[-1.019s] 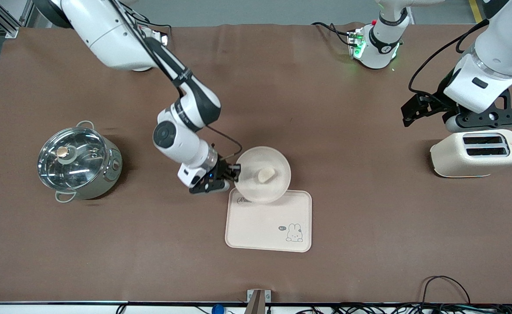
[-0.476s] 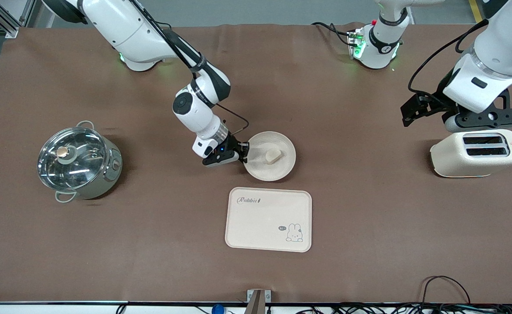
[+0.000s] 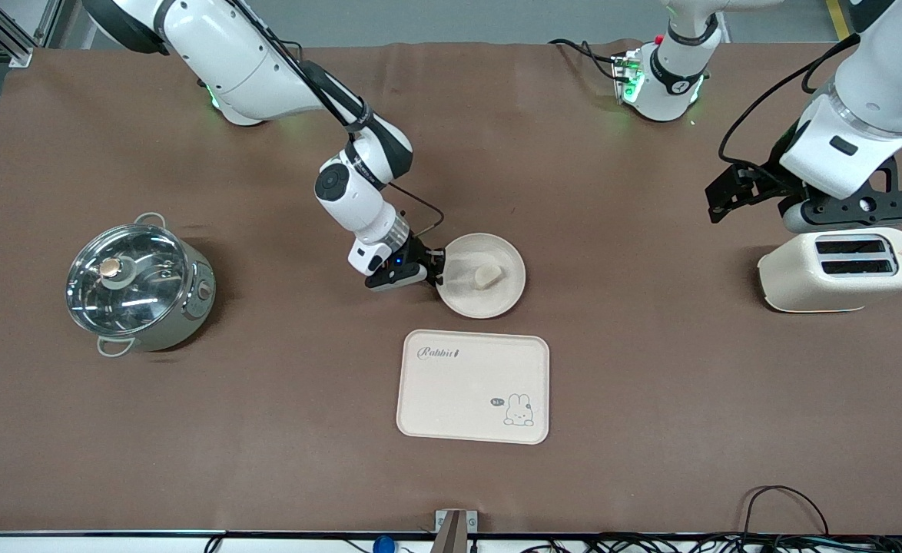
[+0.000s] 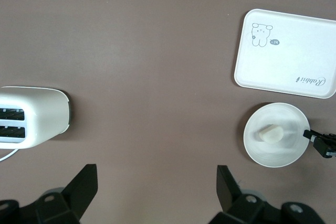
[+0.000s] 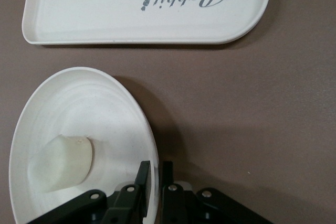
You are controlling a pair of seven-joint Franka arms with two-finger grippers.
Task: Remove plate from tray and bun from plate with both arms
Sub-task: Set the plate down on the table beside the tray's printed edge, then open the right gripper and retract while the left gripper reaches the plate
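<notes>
In the right wrist view, the plate (image 5: 84, 129) is cut off at the picture's edge, and a strip of its rim is covered where it stands loose between the opening fingers (image 5: 143, 179) of the right gripper (image 5: 155, 174). The tray (image 5: 131, 9) is cropped in that view so that only the part with the lettering is seen. In the left wrist view the toaster (image 4: 31, 116) is cut by the edge, and the fingers of the left gripper (image 4: 157, 192) are shown up to their tips.

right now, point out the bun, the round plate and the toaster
small pale cream bun (image 3: 486, 276), front view, its top
round cream-white plate (image 3: 502, 300), front view, bare inner surface
cream two-slot toaster (image 3: 812, 293), front view, its side wall
</notes>
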